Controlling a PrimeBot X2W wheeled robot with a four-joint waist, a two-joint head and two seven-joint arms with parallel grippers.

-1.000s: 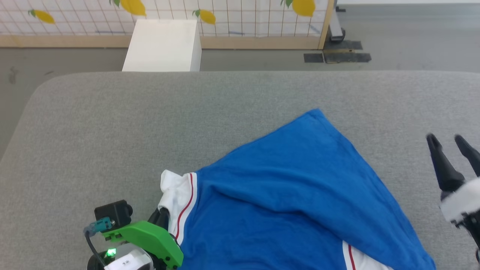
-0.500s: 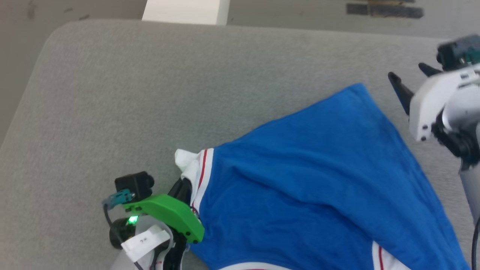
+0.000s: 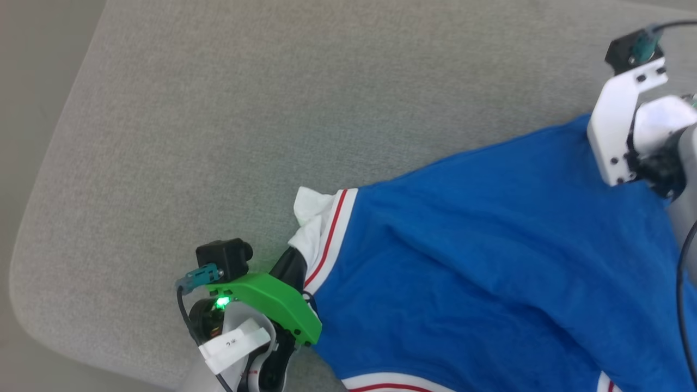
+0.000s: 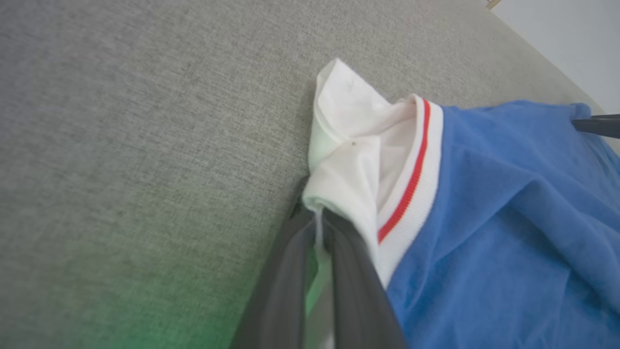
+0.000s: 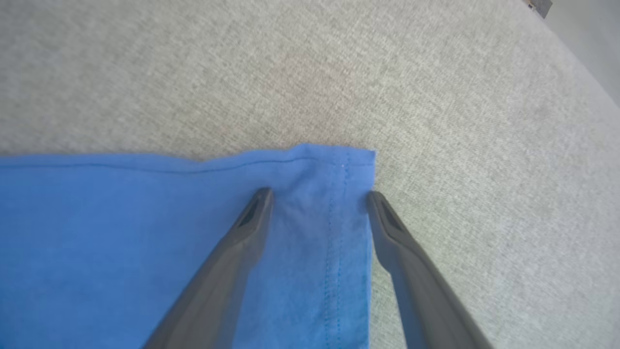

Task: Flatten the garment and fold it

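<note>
My left gripper is clamped shut on the white sleeve of the blue jersey T-shirt, which lies rumpled over the near right part of the grey cushion, clear of its rounded left corners. A second ago my right gripper hung beside the shirt by the cushion's right edge. Now it sits over the far hem corner with its jaws spread wide, straddling the cloth and holding nothing. My head has tilted down too. I judge I am ready to pinch that corner and stretch the shirt flat; folding has not started.
</note>
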